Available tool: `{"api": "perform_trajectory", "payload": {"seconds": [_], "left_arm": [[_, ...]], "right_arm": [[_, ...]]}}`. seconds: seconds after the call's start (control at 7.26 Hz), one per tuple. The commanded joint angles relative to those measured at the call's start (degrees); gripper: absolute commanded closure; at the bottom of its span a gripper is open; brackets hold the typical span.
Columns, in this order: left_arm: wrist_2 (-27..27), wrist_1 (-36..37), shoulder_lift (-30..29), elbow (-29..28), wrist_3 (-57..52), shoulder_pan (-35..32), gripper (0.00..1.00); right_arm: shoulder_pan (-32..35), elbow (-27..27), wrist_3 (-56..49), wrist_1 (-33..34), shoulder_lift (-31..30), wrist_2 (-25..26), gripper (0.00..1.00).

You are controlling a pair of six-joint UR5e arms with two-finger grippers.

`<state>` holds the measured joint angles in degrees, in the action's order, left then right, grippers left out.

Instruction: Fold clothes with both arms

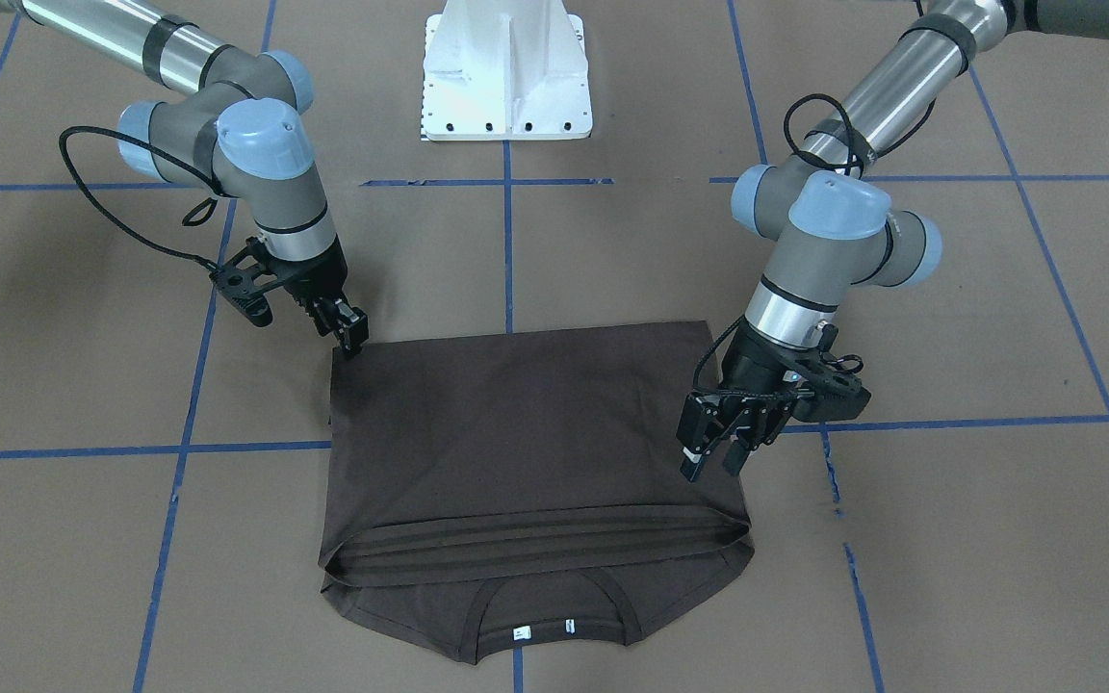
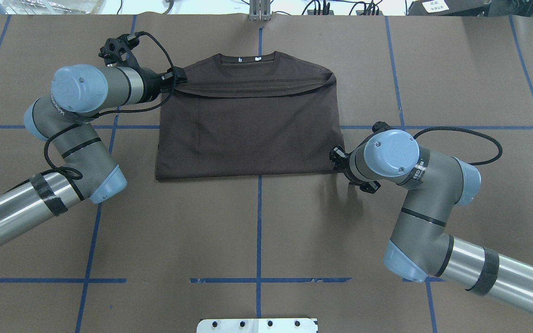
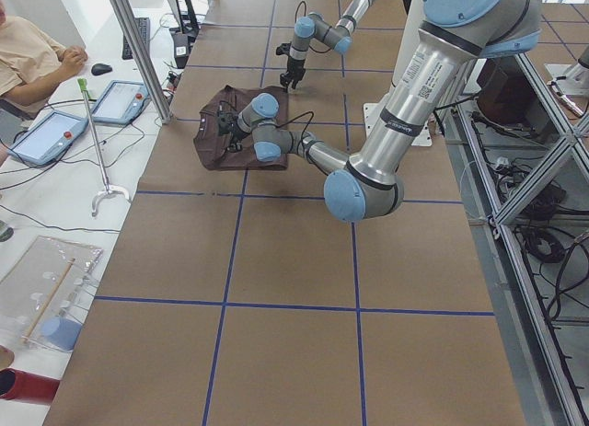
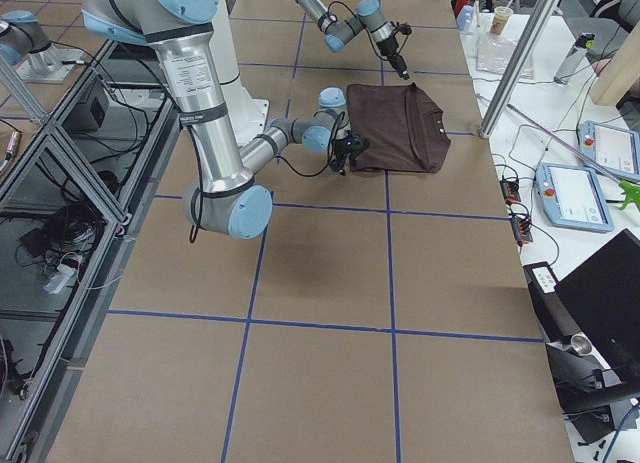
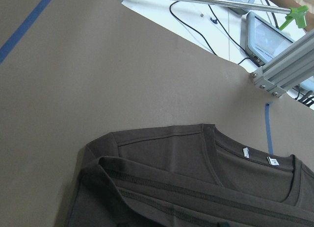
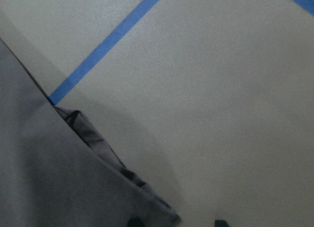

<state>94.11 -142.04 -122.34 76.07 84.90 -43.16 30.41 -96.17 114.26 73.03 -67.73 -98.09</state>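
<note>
T-shirt point(image 1: 516, 433), dark brown-grey, lies flat on the brown bench point(image 1: 949, 558) in the lower middle of the front-facing view. It is folded once. Its lower half is doubled up over the chest, so the hem point(image 1: 535, 553) runs across just short of the ribbed collar point(image 1: 554, 626). The collar sits at the bottom of the frame and shows two small white neck tags point(image 1: 520, 632). The fold forms the straight upper side of the cloth.

At the right of that view the left fingers point(image 1: 699, 460) hang above the shirt's right edge, near the end of the hem. They stand apart with nothing between them. In the overhead view they point(image 2: 179, 77) sit at the upper-left corner of the shirt point(image 2: 248, 125).

At the left of the front-facing view the right fingers point(image 1: 350, 332) point down at the upper-left corner of the cloth. Whether they touch it cannot be told there. The right wrist view shows two dark fingertips point(image 6: 221, 222) at the bottom edge, set wide apart. The shirt's corner point(image 6: 157, 210) lies near them and is not gripped.

A white pedestal point(image 1: 506, 77) stands at the top middle, and blue tape lines point(image 1: 508, 250) cross the bench. In the left side view a person point(image 3: 28, 53) sits at the upper left.
</note>
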Motion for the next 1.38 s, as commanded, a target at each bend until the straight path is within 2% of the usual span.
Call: {"api": "perform_trajectory", "payload": {"seconds": [0.0, 0.14, 1.24], "left_arm": [[-0.15, -0.08, 0.00, -0.14, 0.00, 0.00, 0.32], [-0.16, -0.08, 0.09, -0.22, 0.00, 0.00, 0.32], [-0.33, 0.10, 0.26, -0.31, 0.00, 0.18, 0.31]], "right_arm": [[-0.09, 0.36, 0.00, 0.00, 0.14, 0.27, 0.81], [0.00, 0.28, -0.17, 0.00, 0.14, 0.27, 1.00], [1.76, 0.46, -1.85, 0.71, 1.81, 0.27, 1.00]]}}
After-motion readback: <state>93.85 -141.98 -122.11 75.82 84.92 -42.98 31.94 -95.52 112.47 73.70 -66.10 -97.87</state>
